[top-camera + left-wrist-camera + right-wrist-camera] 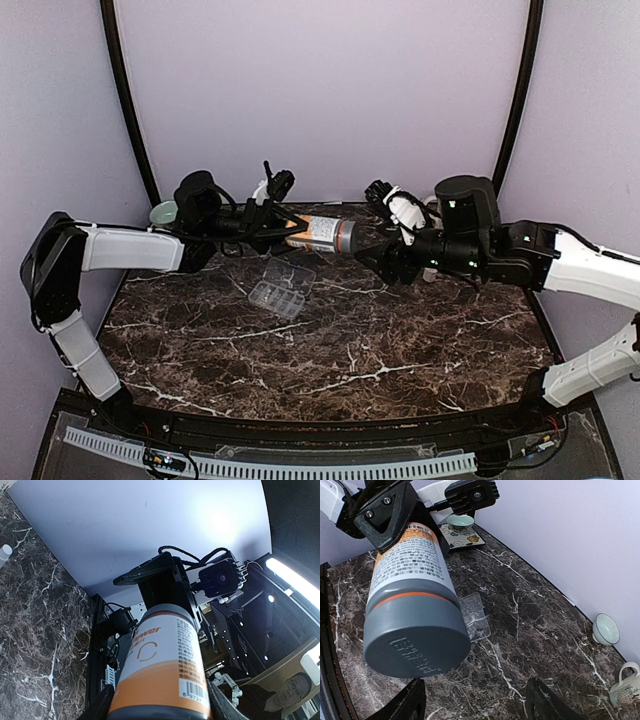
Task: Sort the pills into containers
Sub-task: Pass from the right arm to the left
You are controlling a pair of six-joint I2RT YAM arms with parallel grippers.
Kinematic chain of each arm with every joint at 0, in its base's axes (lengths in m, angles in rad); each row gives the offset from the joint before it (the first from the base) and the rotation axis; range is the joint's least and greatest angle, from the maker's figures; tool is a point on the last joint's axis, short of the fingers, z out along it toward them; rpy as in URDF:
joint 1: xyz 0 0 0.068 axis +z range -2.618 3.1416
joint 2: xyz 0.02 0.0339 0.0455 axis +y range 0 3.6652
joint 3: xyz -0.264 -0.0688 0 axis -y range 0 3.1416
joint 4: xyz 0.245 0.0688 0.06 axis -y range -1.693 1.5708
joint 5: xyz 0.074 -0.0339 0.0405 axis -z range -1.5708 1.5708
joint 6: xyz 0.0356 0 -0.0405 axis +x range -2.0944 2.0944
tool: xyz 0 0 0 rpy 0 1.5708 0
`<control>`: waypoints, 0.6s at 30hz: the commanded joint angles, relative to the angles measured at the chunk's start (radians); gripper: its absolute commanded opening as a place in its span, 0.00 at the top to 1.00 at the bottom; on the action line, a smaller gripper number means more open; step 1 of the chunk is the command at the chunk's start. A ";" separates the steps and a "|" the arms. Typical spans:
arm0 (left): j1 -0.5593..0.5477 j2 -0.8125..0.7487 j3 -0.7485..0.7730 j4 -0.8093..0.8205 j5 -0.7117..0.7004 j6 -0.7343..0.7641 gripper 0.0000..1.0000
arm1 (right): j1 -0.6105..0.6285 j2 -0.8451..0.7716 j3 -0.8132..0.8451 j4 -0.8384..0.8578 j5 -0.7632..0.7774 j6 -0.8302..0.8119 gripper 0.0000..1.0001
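A pill bottle (322,233) with a white and orange label and a grey cap (415,640) hangs sideways above the back of the table. My left gripper (283,232) is shut on the bottle's body (162,665), a finger on each side. My right gripper (368,257) is open just in front of the cap, its fingers (405,705) spread below the cap without touching it. The clear organizer box (278,297) lies on the table under the bottle with its lid (475,612) open. No loose pills show.
A green bowl (163,212) sits at the back left, on a patterned tray (465,537). In the right wrist view, a small pale bowl (606,629) and a mug (626,690) stand by the back wall. The table is dark marble (350,360).
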 commanded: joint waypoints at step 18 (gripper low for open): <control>0.004 -0.197 -0.020 -0.218 -0.162 0.328 0.97 | -0.288 -0.019 0.026 0.209 -0.642 0.921 0.30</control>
